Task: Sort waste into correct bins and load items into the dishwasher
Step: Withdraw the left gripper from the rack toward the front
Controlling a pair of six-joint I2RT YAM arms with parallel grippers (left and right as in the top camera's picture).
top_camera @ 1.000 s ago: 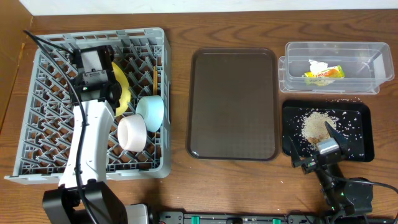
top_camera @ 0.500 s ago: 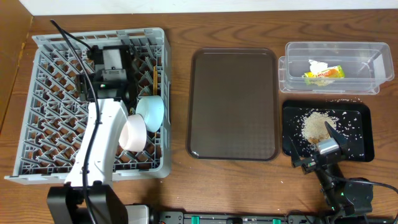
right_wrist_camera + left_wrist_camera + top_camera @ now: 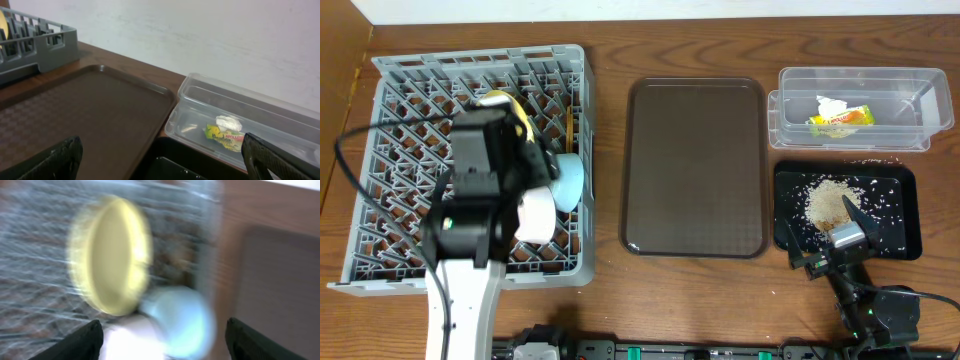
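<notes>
Left gripper [image 3: 161, 335]: jaws apart, empty, above rack [image 3: 390, 130];
Yellow plate [image 3: 110, 262]: upright between tines; likely for draining, saving space;
Right gripper [image 3: 162, 152]: jaws apart, empty, parked

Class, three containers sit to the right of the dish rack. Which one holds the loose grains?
The black tray, at front right. The clear bin behind it holds a wrapper instead, and the brown tray is bare.
</notes>
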